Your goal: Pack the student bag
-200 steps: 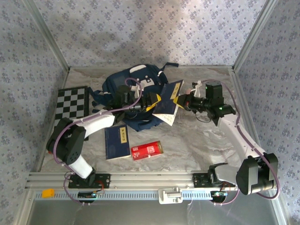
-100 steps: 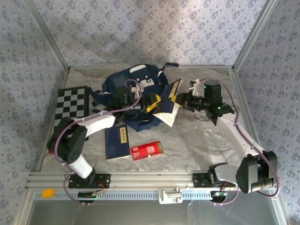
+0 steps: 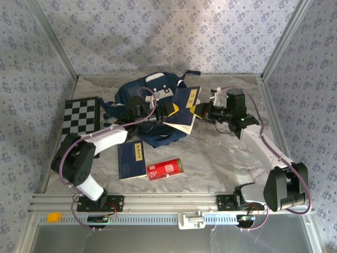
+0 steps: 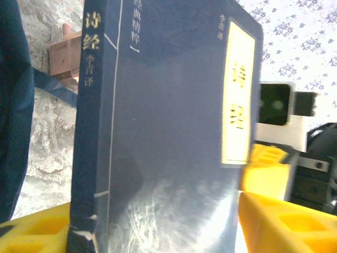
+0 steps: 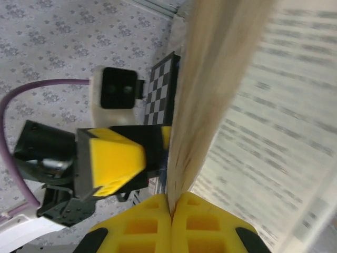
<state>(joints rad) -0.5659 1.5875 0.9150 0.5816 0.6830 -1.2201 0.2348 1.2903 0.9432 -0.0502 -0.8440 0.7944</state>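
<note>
The student bag, navy with white patches, lies at the back middle of the table; its fabric fills the left edge of the left wrist view. A dark blue book hangs in the air just right of it. My right gripper is shut on the book's cream page block, fingertips pinched together. My left gripper faces it from the left. Its yellow fingers stand apart on either side of the book's cover, a thin light gap at the right one.
A second dark blue book and a red box lie on the marble table in front of the bag. A checkerboard lies at the left. Patterned walls and metal posts close in the table.
My right gripper has moved the book slightly leftwards, beside my left gripper and the bag. The left fingers have drawn closer together around the book.
</note>
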